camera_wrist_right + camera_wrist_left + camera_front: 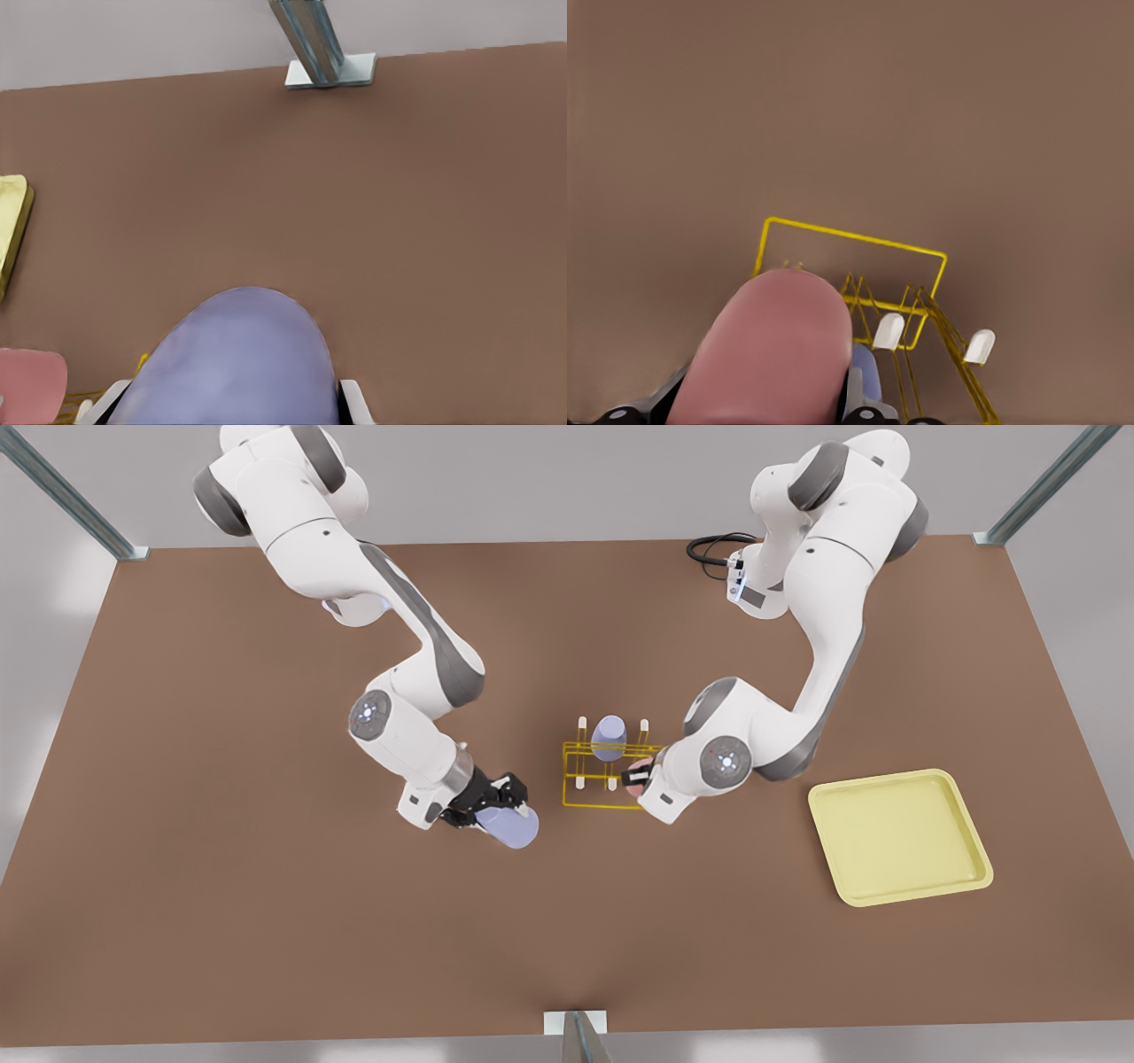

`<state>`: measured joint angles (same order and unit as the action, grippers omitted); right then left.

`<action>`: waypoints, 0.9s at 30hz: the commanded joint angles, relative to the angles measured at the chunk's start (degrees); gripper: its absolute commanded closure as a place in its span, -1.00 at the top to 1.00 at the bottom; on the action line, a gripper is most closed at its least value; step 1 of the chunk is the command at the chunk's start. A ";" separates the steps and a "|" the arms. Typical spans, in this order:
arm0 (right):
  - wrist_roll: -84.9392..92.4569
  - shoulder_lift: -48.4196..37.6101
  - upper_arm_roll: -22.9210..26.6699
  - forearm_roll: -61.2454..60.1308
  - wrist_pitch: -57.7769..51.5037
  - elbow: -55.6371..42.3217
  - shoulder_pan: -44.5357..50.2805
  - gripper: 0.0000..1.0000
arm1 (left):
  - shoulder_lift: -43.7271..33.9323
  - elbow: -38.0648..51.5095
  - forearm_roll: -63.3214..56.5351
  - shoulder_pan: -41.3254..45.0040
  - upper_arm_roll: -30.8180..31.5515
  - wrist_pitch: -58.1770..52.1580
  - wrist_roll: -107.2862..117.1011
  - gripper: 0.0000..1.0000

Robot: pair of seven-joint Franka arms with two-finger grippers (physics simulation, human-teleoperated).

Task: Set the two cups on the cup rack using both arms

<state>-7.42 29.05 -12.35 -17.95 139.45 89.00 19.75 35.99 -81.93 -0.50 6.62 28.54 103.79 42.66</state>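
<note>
At the front view's left, the right gripper [500,802] holds a lavender cup [508,825] clamped in its jaws, tilted above the bare brown tabletop [266,886] and still well short of the cup rack [607,778]. At centre, the thin yellow wire rack already carries another lavender cup [609,737] over one of its far pegs. Just beside the rack's edge toward the front view's right, the left gripper [640,777] has its jaws closed on the pink cup [766,350], which the left wrist view shows low over the wire frame with white-tipped pegs [888,330] near it. A pale yellow tray [899,837] lies well apart at the front view's right. The risks, as judged from here: the pink cup could catch a peg tip or a wire and shove the light rack aside, unseating the cup already hung; and both arms converging on one small rack could collide.
</note>
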 commanded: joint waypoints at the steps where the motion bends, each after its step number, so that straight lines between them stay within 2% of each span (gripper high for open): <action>1: -17.36 1.62 -0.05 2.40 -7.00 -3.39 1.25 0.63 | -0.30 -0.60 0.06 -0.03 0.02 -0.16 15.17 0.85; 2: -19.12 2.06 -0.05 3.10 -7.00 -4.09 1.95 0.63 | -0.21 -0.60 0.06 -0.12 0.02 -0.16 15.17 1.00; 6: -22.64 3.82 -0.22 3.80 -6.21 -4.44 3.62 0.63 | -0.13 -0.69 -0.03 -0.38 -0.06 -0.16 15.17 1.00; 7: -22.81 4.00 -0.22 3.89 -6.12 -4.53 3.98 0.63 | -0.30 2.02 -3.79 -1.26 -0.41 -6.19 14.56 1.00; 8: -22.90 4.00 -0.22 3.89 -6.12 -4.62 4.15 0.63 | -0.30 9.39 -6.01 -5.03 -0.33 -15.86 11.68 1.00; 10: -22.64 4.26 -0.22 3.89 -6.21 -4.53 4.77 0.63 | -0.74 23.83 -12.15 -11.54 -0.06 -32.67 -8.98 1.00; 11: -22.55 4.35 -0.22 3.89 -6.38 -4.27 5.29 0.63 | -3.46 24.19 -15.41 -12.86 -0.06 -36.54 -21.81 1.00; 12: -22.55 4.44 -0.22 3.80 -6.47 -4.09 5.91 0.63 | -8.99 22.61 -16.82 -11.90 -4.44 -39.36 -34.63 1.00; 13: -22.55 4.44 -0.22 3.80 -6.56 -4.01 6.44 0.63 | -15.59 16.90 -14.72 -4.44 -18.58 -38.23 -46.43 1.00; 14: -22.55 4.44 -0.22 3.80 -6.65 -3.83 6.97 0.63 | -16.47 16.63 -12.60 -3.72 -20.63 -37.95 -46.70 1.00; 18: -22.46 5.58 -0.31 3.80 -6.74 -3.30 8.55 0.63 | -14.63 16.63 -11.11 -4.78 -20.45 -41.12 -46.70 1.00; 27: -21.50 7.78 -0.31 3.81 -6.30 -3.92 9.69 0.63 | -12.96 16.19 -9.61 -5.83 -20.45 -40.86 -46.61 1.00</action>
<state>-23.97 36.72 -12.64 -14.33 133.30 85.21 29.44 23.09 -65.77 -10.23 0.79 8.07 64.84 16.13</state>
